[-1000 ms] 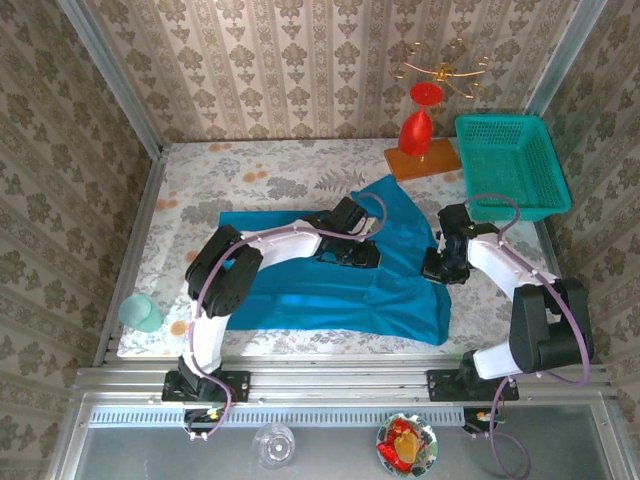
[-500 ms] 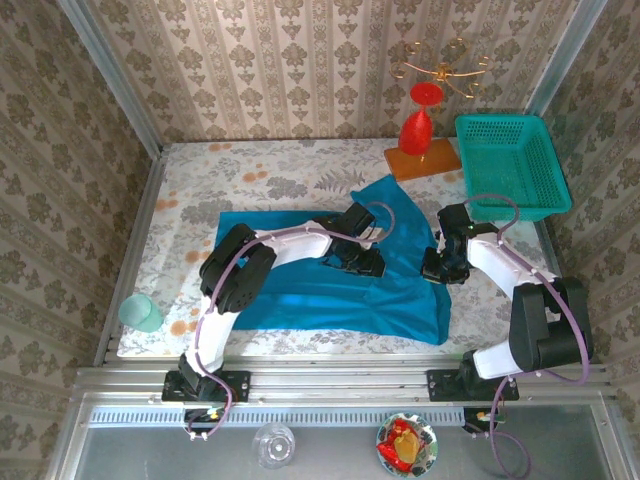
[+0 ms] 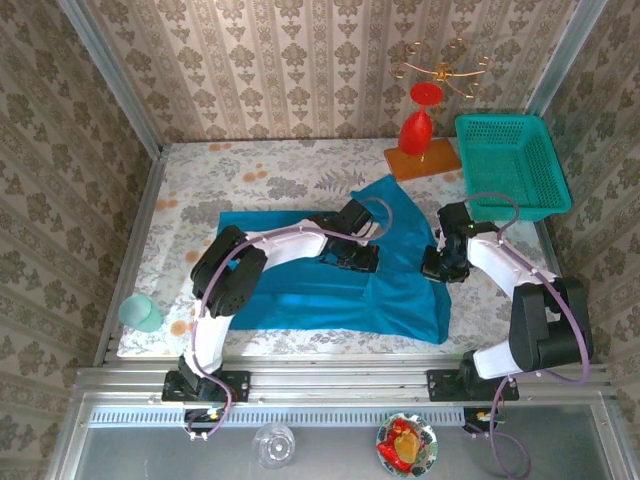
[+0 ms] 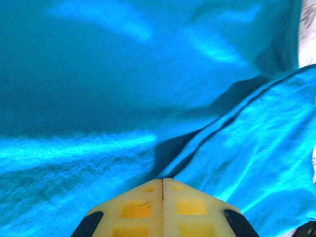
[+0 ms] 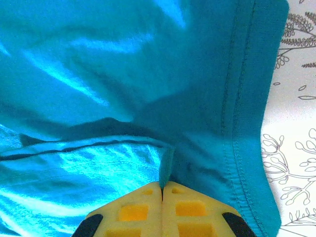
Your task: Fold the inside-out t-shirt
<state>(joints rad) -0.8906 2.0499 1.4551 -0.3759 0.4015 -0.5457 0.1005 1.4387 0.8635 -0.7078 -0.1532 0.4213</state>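
Right wrist view: right gripper (image 5: 162, 184) pinched shut on the limp, light t-shirt (image 5: 98, 59); stitched hem (image 5: 247, 123) just right likely holds best.

Top view: left arm (image 3: 290, 243) covers part of t-shirt (image 3: 330, 300). Wrist views: t-shirt runs past frame edges; fingers (image 4: 136, 210) cropped at bottom.
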